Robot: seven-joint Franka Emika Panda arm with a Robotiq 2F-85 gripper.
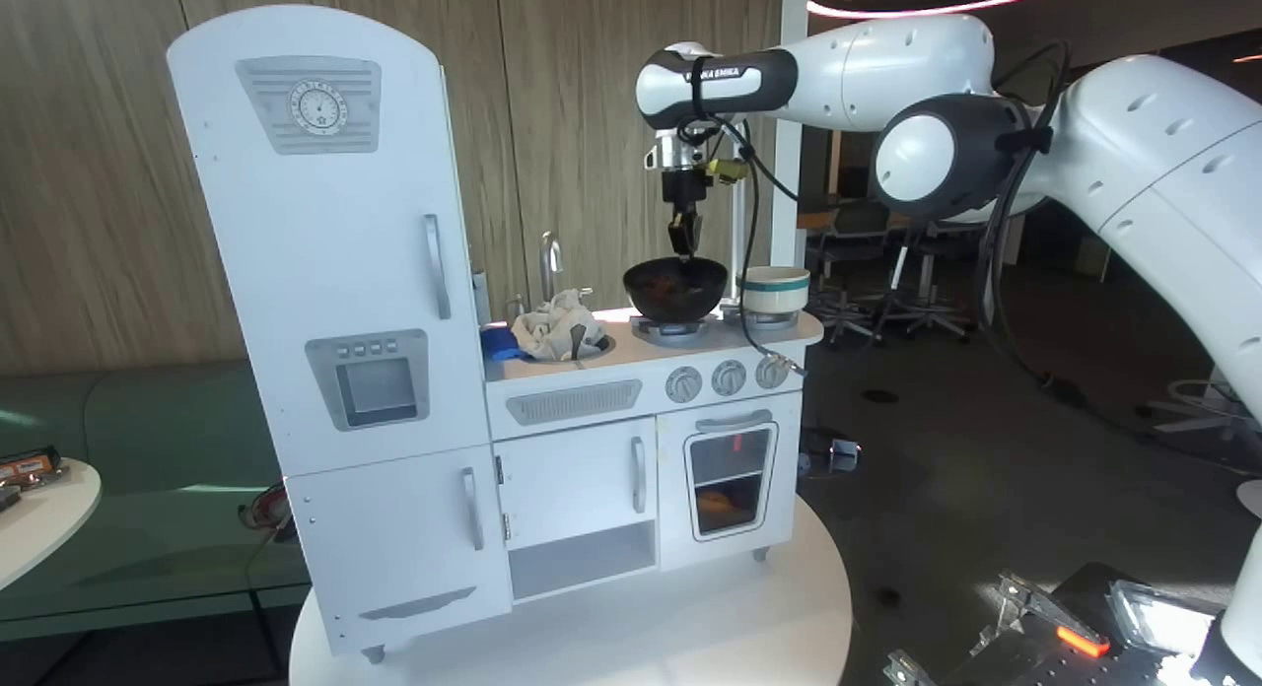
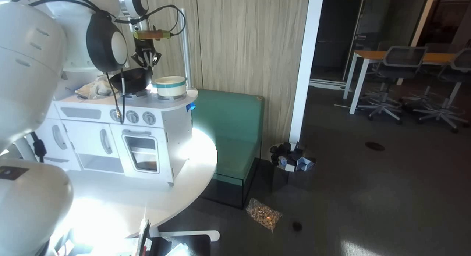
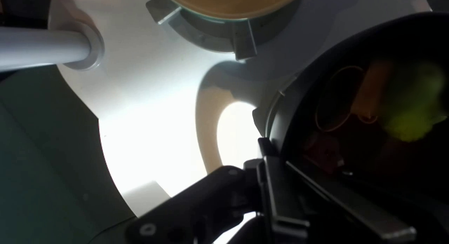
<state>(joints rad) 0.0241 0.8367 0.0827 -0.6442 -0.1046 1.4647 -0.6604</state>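
I observe the gripper [image 1: 684, 250] clamped tight on the black bowl [image 1: 677, 308] at its rim, teal-banded pot [image 1: 776, 294] near

1. Open over the left of the black bowl [image 1: 674, 302]; taken at the far rim by the gripper [image 1: 684, 250].
2. Narrow right, beside the white pot [image 1: 775, 294].
3. Crossed nearer by hanging cables [image 2: 123, 98].
4. Blocked left by cloth [image 1: 558, 326], far right by the pole [image 2: 186, 53].

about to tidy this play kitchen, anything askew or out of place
The black pan looks tilted over its burner, slanting up toward the gripper, while the white pot beside it sits level. A cloth lies crumpled by the faucet.
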